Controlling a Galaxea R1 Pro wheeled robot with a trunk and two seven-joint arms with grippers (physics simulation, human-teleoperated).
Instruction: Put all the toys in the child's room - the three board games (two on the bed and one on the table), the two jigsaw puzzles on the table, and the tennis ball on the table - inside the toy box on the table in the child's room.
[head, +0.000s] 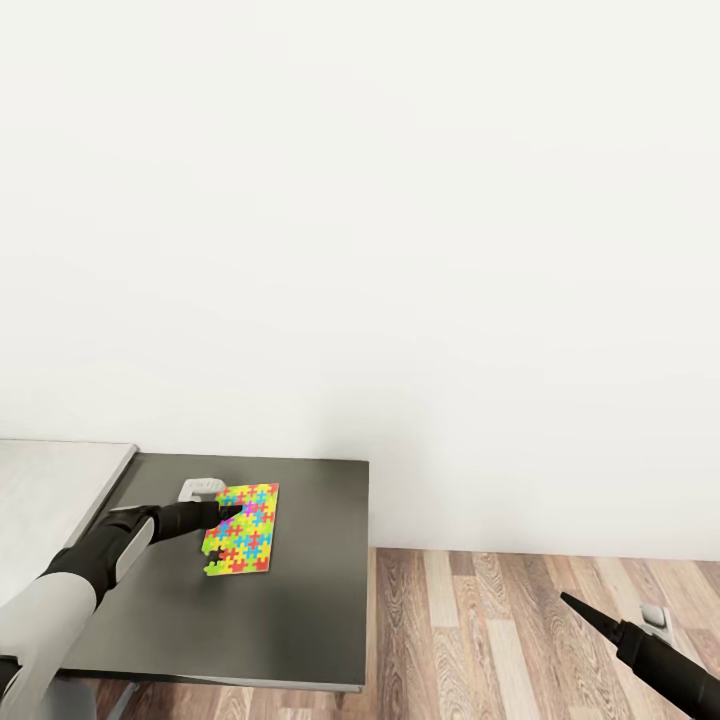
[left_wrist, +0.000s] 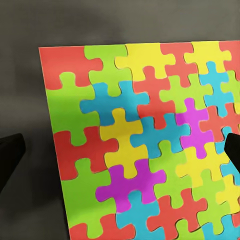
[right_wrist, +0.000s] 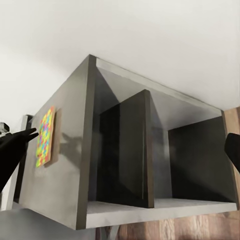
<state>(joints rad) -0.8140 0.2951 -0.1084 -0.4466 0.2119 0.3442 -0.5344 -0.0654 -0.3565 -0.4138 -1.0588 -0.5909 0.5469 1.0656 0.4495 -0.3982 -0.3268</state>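
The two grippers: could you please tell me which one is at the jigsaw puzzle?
The left gripper, open over the jigsaw puzzle on the dark-grey cabinet top; the right gripper hangs apart, over the wood floor.

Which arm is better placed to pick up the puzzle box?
Left. The left gripper is already over the puzzle box on the dark cabinet top; the right gripper hangs over the floor.
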